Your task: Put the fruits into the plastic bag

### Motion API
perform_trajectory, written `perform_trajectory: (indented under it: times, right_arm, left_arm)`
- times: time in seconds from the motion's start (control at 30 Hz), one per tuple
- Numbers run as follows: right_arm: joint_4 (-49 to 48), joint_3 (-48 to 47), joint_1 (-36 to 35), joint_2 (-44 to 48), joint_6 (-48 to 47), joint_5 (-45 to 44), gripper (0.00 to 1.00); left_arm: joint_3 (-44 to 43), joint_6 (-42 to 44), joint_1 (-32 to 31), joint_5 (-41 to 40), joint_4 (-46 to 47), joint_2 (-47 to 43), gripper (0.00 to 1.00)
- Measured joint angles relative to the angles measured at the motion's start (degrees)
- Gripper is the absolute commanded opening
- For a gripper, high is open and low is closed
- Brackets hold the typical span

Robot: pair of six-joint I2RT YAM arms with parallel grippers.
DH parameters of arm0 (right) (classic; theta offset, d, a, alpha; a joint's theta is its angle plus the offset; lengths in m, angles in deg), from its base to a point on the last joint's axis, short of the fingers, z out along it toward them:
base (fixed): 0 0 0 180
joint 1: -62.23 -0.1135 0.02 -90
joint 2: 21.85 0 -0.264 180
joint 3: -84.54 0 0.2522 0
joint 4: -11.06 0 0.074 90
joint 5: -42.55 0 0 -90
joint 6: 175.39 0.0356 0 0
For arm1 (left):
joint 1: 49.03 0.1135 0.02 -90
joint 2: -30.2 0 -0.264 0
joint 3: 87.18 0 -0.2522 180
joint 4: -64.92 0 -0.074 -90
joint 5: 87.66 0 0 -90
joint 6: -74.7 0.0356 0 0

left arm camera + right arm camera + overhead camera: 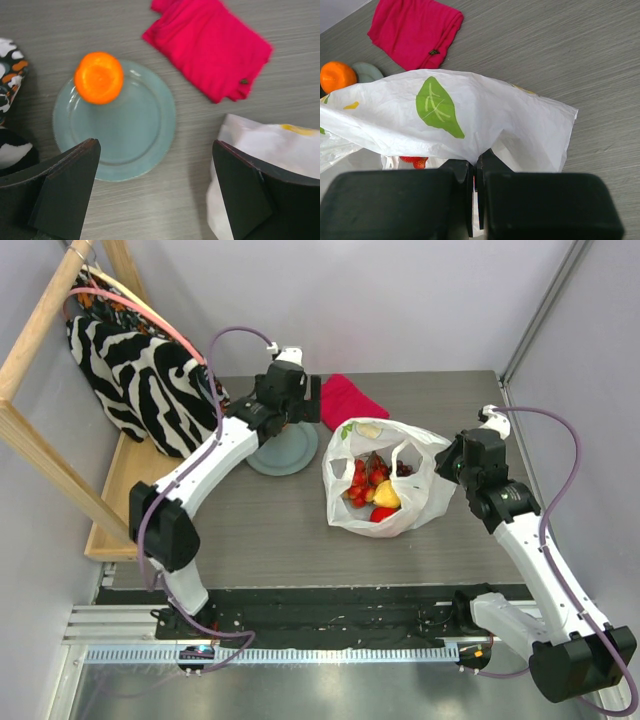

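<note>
The left gripper [157,182] hangs over the grey-green plate [145,130], jaws spread wide with nothing between them. The orange [99,78] sits near the plate's 11 o'clock rim (left wrist view). The right gripper [474,165] is clenched on the plastic bag [470,110] at the bag's 3 o'clock edge. Red and yellow fruits [373,492] lie inside the bag, and the red cloth [348,398] is at its 11 o'clock
</note>
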Motion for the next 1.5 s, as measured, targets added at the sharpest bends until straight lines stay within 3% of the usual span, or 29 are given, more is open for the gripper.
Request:
perform_trajectory:
  times: [0.23, 0.83, 1.5]
  right_arm:
    - [0.0, 0.0, 0.0, -1.2, 0.0, -0.7, 0.01]
    - [-0.4, -4.0, 0.0, -9.7, 0.1, -0.8, 0.01]
    - [-0.5, -8.6, 0.0, -17.0, 0.0, -0.5, 0.01]
  left_arm:
    - [-4.3, 0.7, 4.7, -1.4, -3.1, 10.4, 1.0]
    - [-16.9, 7.0, 11.0, 0.9, -3.3, 26.8, 1.0]
    - [-22.1, 8.5, 14.2, 8.2, -2.7, 36.1, 0.98]
